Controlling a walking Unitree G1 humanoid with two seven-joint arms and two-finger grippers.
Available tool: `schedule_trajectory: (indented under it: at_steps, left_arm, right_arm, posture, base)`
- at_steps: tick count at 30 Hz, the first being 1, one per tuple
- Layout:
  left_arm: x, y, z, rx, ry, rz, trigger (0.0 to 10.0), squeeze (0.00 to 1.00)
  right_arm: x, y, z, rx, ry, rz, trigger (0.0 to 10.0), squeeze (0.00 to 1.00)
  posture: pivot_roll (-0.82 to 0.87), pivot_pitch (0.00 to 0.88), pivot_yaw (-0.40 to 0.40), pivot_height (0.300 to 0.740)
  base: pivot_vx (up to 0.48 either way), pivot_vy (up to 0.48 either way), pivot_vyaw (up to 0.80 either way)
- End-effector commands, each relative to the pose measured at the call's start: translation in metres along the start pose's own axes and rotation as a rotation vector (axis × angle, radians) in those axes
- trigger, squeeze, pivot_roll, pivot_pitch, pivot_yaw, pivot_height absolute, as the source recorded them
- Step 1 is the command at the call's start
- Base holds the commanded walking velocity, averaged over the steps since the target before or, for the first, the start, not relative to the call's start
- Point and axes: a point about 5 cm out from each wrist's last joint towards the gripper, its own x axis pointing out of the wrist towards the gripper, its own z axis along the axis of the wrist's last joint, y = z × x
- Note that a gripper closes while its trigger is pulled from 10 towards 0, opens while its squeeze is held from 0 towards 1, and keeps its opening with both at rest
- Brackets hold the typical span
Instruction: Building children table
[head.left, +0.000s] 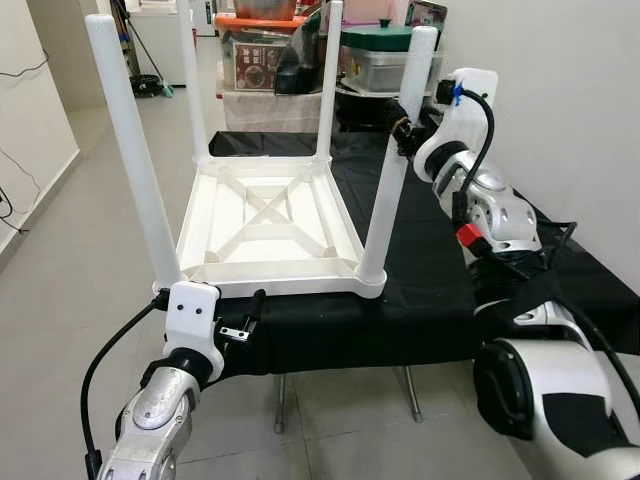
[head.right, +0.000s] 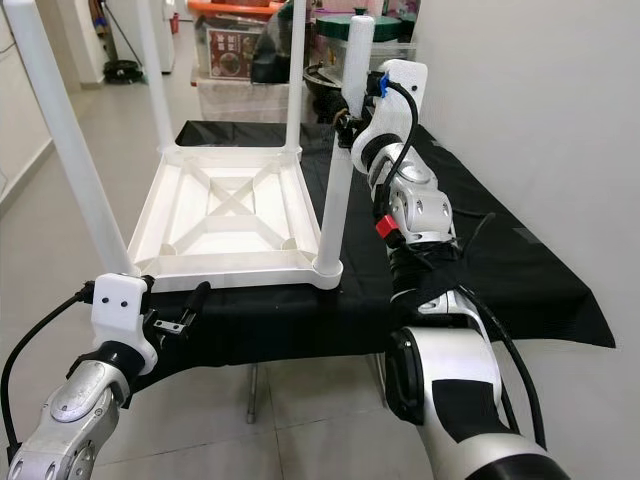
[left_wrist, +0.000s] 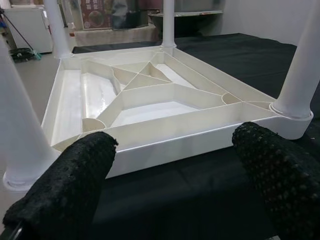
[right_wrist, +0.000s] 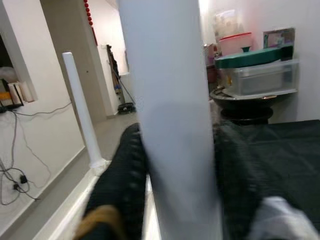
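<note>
1. Children's table (head.left: 265, 225), inverted, centre frame on the black-draped desk (head.left: 560, 270), four legs fitted.
2. Right tool (head.left: 404, 135) clamps the near-right leg (head.left: 392, 190), seemingly seating it.
3. Left tool (head.left: 245, 322), fingers apart, faces the near rim; a steadying grasp probably follows.

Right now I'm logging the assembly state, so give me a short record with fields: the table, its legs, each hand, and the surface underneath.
table: white plastic children's table upside down, ribbed underside facing up
legs: four white legs standing upright in the corner sockets
right hand: right hand closed around the near right leg, high on the leg
left hand: left hand open, low at the near edge of the table, holding nothing
surface: black cloth over a folding table
background: storage boxes behind the table
</note>
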Motion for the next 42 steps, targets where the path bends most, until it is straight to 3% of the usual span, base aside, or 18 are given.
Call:
schedule_trajectory:
  at_steps: [1,9,10,11,12,14,15,16,27,29,30,31,33,34,37,38,42]
  left_arm:
    - [0.001,0.000,-0.002,0.014,0.005,0.003,10.0,0.00]
    - [0.001,-0.001,-0.002,0.015,0.002,-0.003,10.0,0.00]
    - [0.001,-0.001,-0.002,0.016,0.003,-0.004,10.0,0.00]
    - [0.001,-0.001,-0.002,0.016,0.003,-0.004,10.0,0.00]
    - [0.001,-0.002,-0.002,0.016,0.004,-0.005,10.0,0.00]
    - [0.001,-0.002,-0.002,0.016,0.004,-0.006,10.0,0.00]
    - [0.000,-0.002,-0.002,0.017,0.005,-0.007,10.0,0.00]
    - [0.000,-0.002,-0.002,0.017,0.005,-0.007,10.0,0.00]
    - [0.001,-0.003,-0.003,0.019,0.006,-0.016,10.0,0.00]
    - [0.001,-0.003,-0.003,0.019,0.007,-0.017,10.0,0.00]
    - [0.000,-0.003,-0.004,0.019,0.009,-0.018,10.0,0.00]
    - [0.000,-0.003,-0.004,0.019,0.009,-0.018,10.0,0.00]
    - [-0.001,-0.004,-0.005,0.017,0.014,-0.019,10.0,0.00]
    - [-0.001,-0.004,-0.006,0.016,0.016,-0.020,10.0,0.00]
    - [-0.001,-0.004,-0.006,0.015,0.017,-0.020,10.0,0.00]
    - [-0.001,-0.004,-0.007,0.013,0.020,-0.022,10.0,0.00]
    - [-0.001,-0.005,-0.008,0.012,0.021,-0.024,10.0,0.00]
  right_arm:
    - [0.001,-0.002,0.006,0.029,-0.025,-0.017,0.0,0.00]
    - [0.004,-0.002,0.004,0.069,-0.023,-0.022,0.0,0.00]
    - [0.004,0.000,0.004,0.048,-0.023,-0.012,6.0,0.00]
    - [0.004,0.002,0.004,0.032,-0.023,-0.005,6.0,0.00]
    - [0.004,0.004,0.005,0.002,-0.031,0.012,10.0,0.00]
    - [0.003,0.007,0.007,-0.033,-0.052,0.032,10.0,0.00]
    - [0.003,0.006,0.008,-0.051,-0.061,0.028,10.0,0.54]
    - [0.002,0.006,0.008,-0.059,-0.065,0.023,10.0,1.00]
    - [-0.002,0.002,0.007,-0.042,-0.098,0.029,10.0,1.00]
    - [-0.005,0.001,0.005,-0.091,-0.103,0.048,10.0,1.00]
    - [-0.012,-0.001,0.005,-0.220,-0.136,0.062,10.0,1.00]
    - [-0.012,-0.001,0.005,-0.220,-0.136,0.062,10.0,1.00]
    - [-0.031,-0.013,-0.002,-0.554,-0.206,0.103,10.0,1.00]
    - [-0.039,-0.017,-0.004,-0.658,-0.221,0.138,10.0,1.00]
    - [-0.045,-0.023,-0.006,-0.705,-0.218,0.156,10.0,1.00]
    - [-0.056,-0.032,-0.005,-0.739,-0.191,0.229,10.0,1.00]
    - [-0.060,-0.034,-0.004,-0.746,-0.177,0.269,10.0,1.00]
  posture:
    - [0.09,0.000,-0.075,0.740]
    - [0.09,0.000,-0.074,0.740]
    - [0.09,0.000,-0.075,0.740]
    - [0.09,0.000,-0.075,0.740]
    - [0.09,0.000,-0.075,0.740]
    - [0.09,0.000,-0.074,0.740]
    - [0.09,0.000,-0.074,0.740]
    - [0.09,0.000,-0.074,0.740]
    - [0.08,0.000,-0.067,0.740]
    - [0.08,0.000,-0.068,0.740]
    - [0.08,0.000,-0.067,0.740]
    - [0.08,0.000,-0.067,0.740]
    - [0.07,0.000,-0.062,0.740]
    - [0.07,0.000,-0.061,0.740]
    - [0.06,0.000,-0.060,0.740]
    - [0.05,0.000,-0.055,0.740]
    - [0.04,0.000,-0.050,0.740]
  base:
    - [0.000,0.000,0.00]
    - [0.000,0.000,0.00]
    - [0.000,0.000,0.00]
    - [0.000,0.000,0.00]
    - [0.000,0.000,0.00]
    - [0.000,0.000,0.00]
    - [0.000,0.000,0.00]
    - [0.000,0.000,0.00]
    - [0.000,0.000,0.00]
    - [0.000,0.000,0.00]
    - [0.000,0.000,0.00]
    - [0.000,0.000,0.00]
    - [0.000,0.000,0.00]
    - [0.000,0.000,0.00]
    - [0.000,0.000,0.00]
    - [0.000,0.000,0.00]
    - [0.000,0.000,0.00]
